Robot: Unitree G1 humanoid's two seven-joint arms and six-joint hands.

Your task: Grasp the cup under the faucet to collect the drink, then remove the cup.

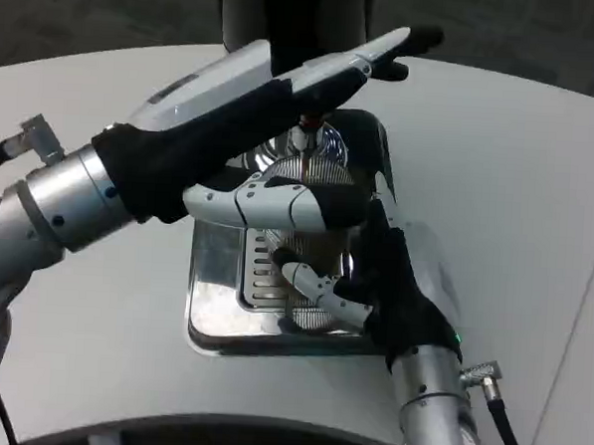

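Seemingly upright cup (311, 245), mostly hidden, right robot hand (374, 276) around it

We're looking at the cup (315, 169), clear and ribbed, upright on the shiny metal drip tray (212, 318) at mid-table. It stands directly under the faucet (304, 135), whose thin amber stream drops into it. The tray's slotted grate (260, 270) lies just near-left of it.

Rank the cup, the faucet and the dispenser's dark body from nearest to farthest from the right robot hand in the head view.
From the right robot hand:
1. Cup: within its fingers, over the tray.
2. Faucet: just above the cup.
3. Dispenser's dark body: at the top edge, behind.
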